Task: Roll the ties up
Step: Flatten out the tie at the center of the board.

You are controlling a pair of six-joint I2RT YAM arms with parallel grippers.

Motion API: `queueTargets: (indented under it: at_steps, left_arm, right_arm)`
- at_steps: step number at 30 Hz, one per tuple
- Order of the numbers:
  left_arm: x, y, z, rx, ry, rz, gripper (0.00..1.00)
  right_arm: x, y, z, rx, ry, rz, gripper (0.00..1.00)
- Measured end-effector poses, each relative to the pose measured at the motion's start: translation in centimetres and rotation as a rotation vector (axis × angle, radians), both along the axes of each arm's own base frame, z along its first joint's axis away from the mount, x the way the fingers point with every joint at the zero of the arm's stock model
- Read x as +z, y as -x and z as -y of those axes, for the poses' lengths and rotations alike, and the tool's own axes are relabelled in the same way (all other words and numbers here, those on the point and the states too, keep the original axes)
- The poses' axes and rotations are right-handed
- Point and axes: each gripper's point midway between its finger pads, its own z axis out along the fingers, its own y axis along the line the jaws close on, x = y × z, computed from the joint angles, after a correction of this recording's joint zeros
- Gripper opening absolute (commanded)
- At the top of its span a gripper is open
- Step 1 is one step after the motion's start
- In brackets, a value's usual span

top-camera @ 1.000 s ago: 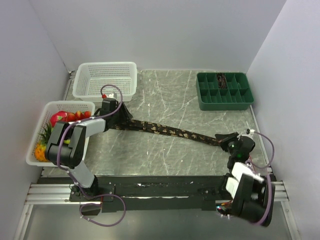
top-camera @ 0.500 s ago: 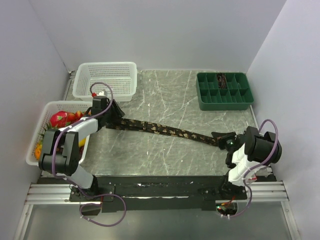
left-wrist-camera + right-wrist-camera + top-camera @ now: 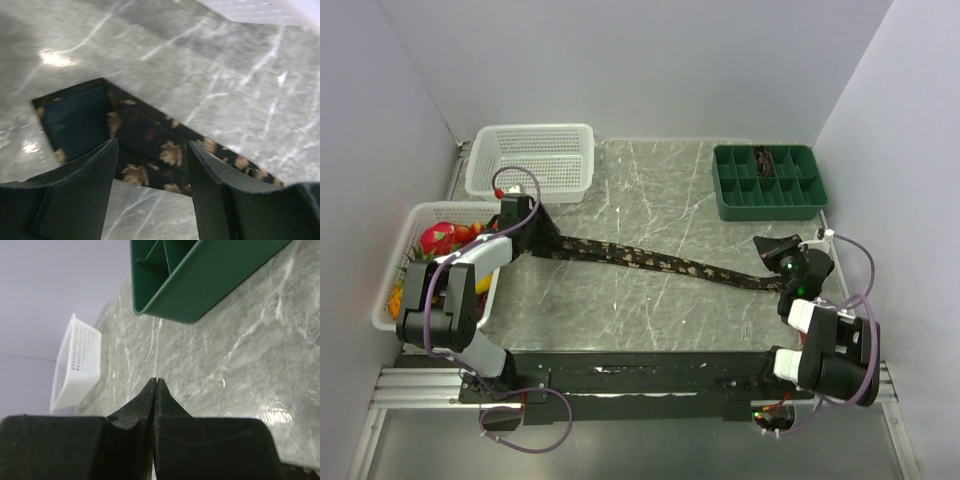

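While the left tool (image 3: 152, 147) hangs wide over the tie (image 3: 80, 117), the right tool (image 3: 155, 381) is pinched closed.

Glossy marble-look table (image 3: 660, 190) — matt patterned cloth tie (image 3: 650, 262)

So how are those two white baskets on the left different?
The far basket is empty; the near basket holds colourful fruit-like items. The far basket runs along the back wall, the near basket along the left wall. The left arm hides part of the near basket; the far basket shows almost whole. Both are white perforated plastic.
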Motion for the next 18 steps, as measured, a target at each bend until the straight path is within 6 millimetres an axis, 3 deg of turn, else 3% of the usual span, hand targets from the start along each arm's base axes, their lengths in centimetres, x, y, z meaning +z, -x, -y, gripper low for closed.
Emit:
queueTargets:
  at_steps: [11, 16, 17, 18]
  left_arm:
    - [-1.5, 0.7, -1.4, 0.06, -0.044, -0.047, 0.63]
    - [-2.3, 0.1, -0.9, 0.058, -0.02, -0.032, 0.45]
    - [-2.6, 0.2, -0.9, 0.063, -0.016, -0.036, 0.4]
    - [-2.9, 0.4, -0.9, 0.066, -0.014, -0.04, 0.28]
  right_arm:
    - [0.6, 0.8, -0.9, 0.048, 0.098, -0.016, 0.0]
    - [0.9, 0.8, -1.3, 0.067, 0.118, -0.012, 0.0]
    - [0.9, 0.9, -1.4, 0.072, 0.121, -0.009, 0.0]
    - [1.0, 0.9, -1.5, 0.076, 0.126, -0.005, 0.0]
